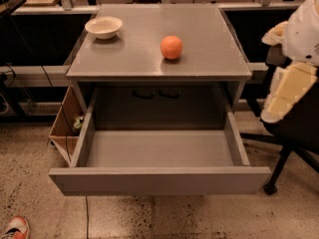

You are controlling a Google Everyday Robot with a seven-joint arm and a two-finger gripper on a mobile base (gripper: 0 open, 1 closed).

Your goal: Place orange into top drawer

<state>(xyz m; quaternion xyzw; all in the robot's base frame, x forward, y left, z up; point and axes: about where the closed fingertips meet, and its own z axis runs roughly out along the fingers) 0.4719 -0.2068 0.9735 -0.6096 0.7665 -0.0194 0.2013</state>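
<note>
The orange [171,47] sits on the grey cabinet top [149,59], right of centre and near its front. The top drawer [159,179] is pulled fully out toward me and its grey inside is empty. My gripper [288,91] shows as a cream-coloured part at the right edge of the view. It hangs beside the cabinet's right side, higher than the cabinet top, well right of the orange and touching nothing.
A cream-white bowl [103,27] stands at the back left of the cabinet top. An open cardboard box [65,128] sits on the floor left of the cabinet. A black chair base [279,168] stands at the right. A shoe [15,228] is at the bottom left.
</note>
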